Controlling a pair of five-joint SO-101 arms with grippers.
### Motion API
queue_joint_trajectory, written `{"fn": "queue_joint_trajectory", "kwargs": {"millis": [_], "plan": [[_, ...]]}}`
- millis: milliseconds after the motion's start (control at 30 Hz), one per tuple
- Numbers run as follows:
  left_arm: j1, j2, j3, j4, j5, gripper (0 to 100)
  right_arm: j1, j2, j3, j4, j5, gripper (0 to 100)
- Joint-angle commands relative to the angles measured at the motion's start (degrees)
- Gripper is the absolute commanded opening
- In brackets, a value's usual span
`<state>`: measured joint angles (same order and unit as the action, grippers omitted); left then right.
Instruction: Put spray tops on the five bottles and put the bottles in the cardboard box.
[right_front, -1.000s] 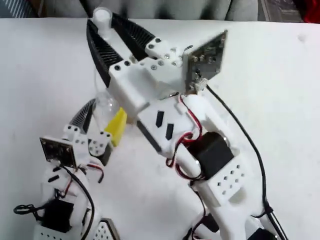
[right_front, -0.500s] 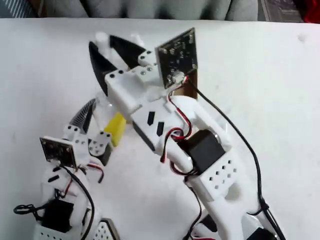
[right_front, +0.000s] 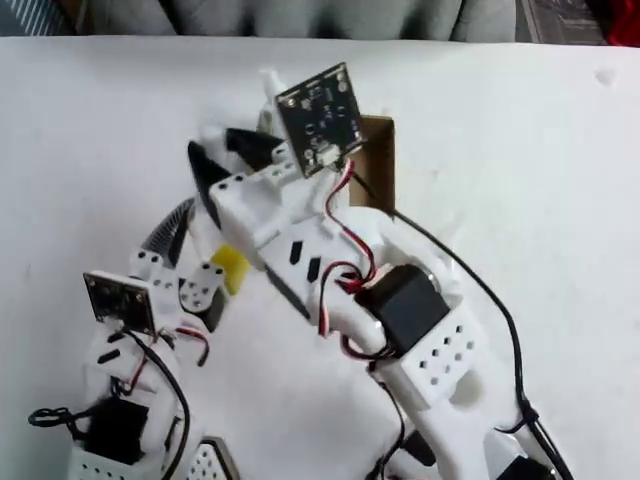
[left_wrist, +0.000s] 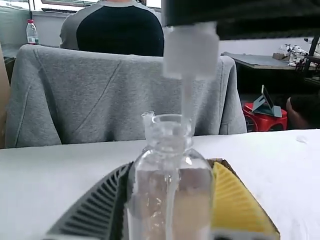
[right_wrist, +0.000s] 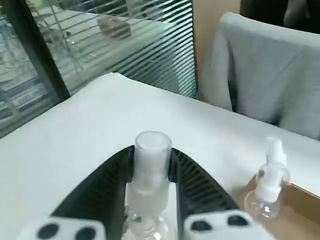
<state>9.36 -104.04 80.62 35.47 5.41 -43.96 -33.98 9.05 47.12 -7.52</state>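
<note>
My left gripper (left_wrist: 172, 167) is shut on a clear bottle (left_wrist: 170, 195), gripped upright between a grey finger (left_wrist: 95, 207) and a yellow finger (left_wrist: 235, 200). In the high view this gripper (right_front: 200, 238) sits at the lower left. My right gripper (right_wrist: 151, 150) is shut on a white spray top (right_wrist: 150, 160), its black fingers on either side. The spray top (left_wrist: 191, 50) hangs directly above the bottle's open neck, with its thin tube reaching down inside. From above, the right gripper (right_front: 215, 145) covers most of the bottle.
A cardboard box (right_front: 378, 160) lies beyond the right arm's wrist, partly hidden by its camera board. A second bottle with a spray top (right_wrist: 267, 185) stands by the box's edge (right_wrist: 305, 197). A grey-covered chair (left_wrist: 100, 95) stands behind the table.
The right arm has drawn back from the table's far edge and dropped, bringing the spray top over the bottle in the left gripper. The left arm has hardly moved.
</note>
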Motion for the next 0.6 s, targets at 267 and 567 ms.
{"fn": "queue_joint_trajectory", "kwargs": {"millis": [267,567], "plan": [[0.1,-0.9,-0.6,-1.8,0.1,2,-4.4,-1.2,-1.8,2.9,0.2,17.3],[-0.2,-0.9,-0.6,-1.8,0.5,2,-4.2,-12.2,-2.9,5.0,7.5,17.0]]}}
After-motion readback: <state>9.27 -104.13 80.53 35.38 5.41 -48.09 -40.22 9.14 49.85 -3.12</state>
